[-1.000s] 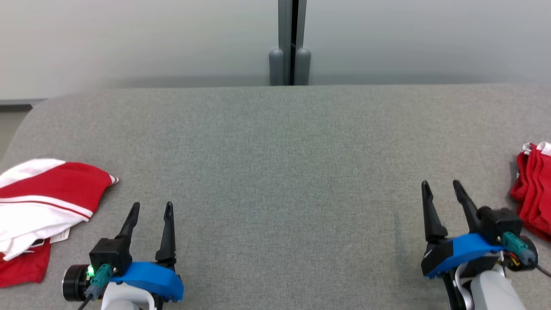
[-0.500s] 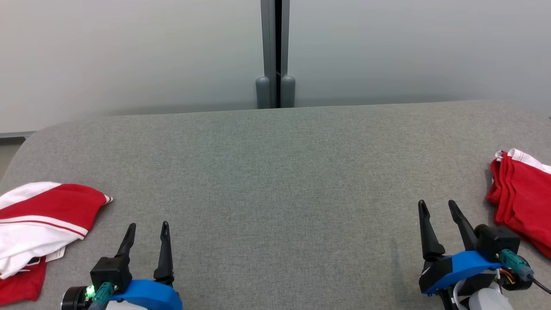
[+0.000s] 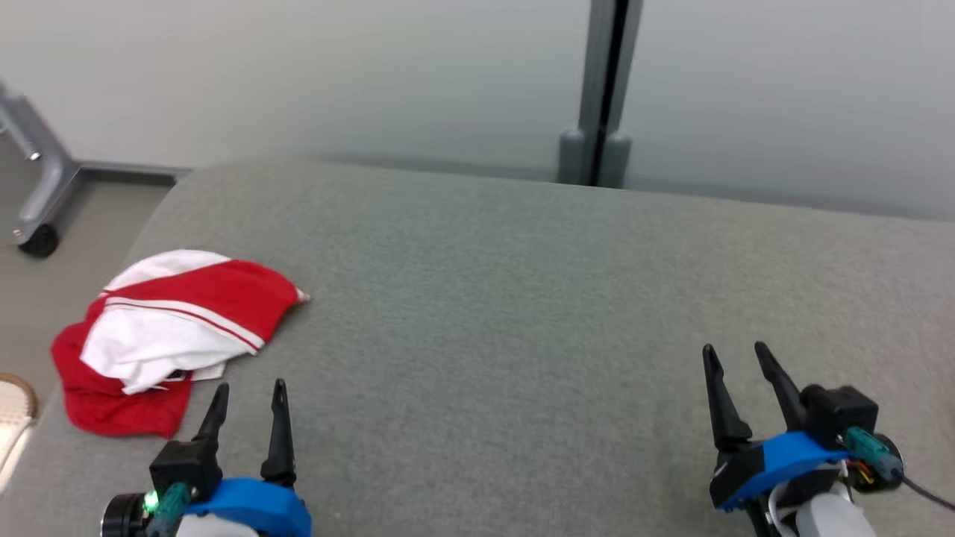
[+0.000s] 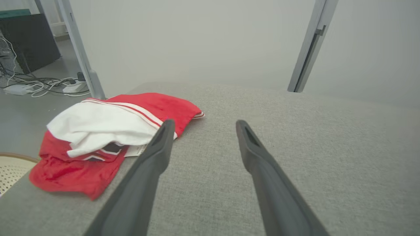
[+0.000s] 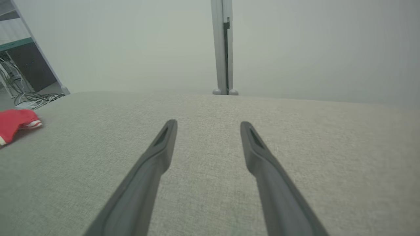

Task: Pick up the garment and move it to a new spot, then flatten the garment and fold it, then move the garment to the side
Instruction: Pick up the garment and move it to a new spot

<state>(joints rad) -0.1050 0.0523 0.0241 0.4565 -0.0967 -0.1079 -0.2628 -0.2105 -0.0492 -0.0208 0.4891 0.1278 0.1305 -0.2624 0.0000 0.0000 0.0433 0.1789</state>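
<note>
Lying crumpled near the left edge of the grey fabric-covered table (image 3: 522,298), the red and white cloth garment (image 3: 171,328) sits just ahead and left of our left gripper (image 3: 250,386). We hold that gripper and our right gripper (image 3: 734,348) with jaws fully parted, gripping nothing.

Soft, even, diffuse light recorded in all views; source not determined. Faint dark band seen at wall foot behind surface (image 3: 477,335) in head view, whole frame slightly smeared. Wrist views found hazy, low-contrast, wall washed out. Thin shadow noted under garment (image 4: 137,105) edge. Fingers of left gripper (image 4: 204,123) and right gripper (image 5: 207,123) rendered soft toward bottom edge. Post (image 4: 306,49) set aslant by wide-angle distortion.
</note>
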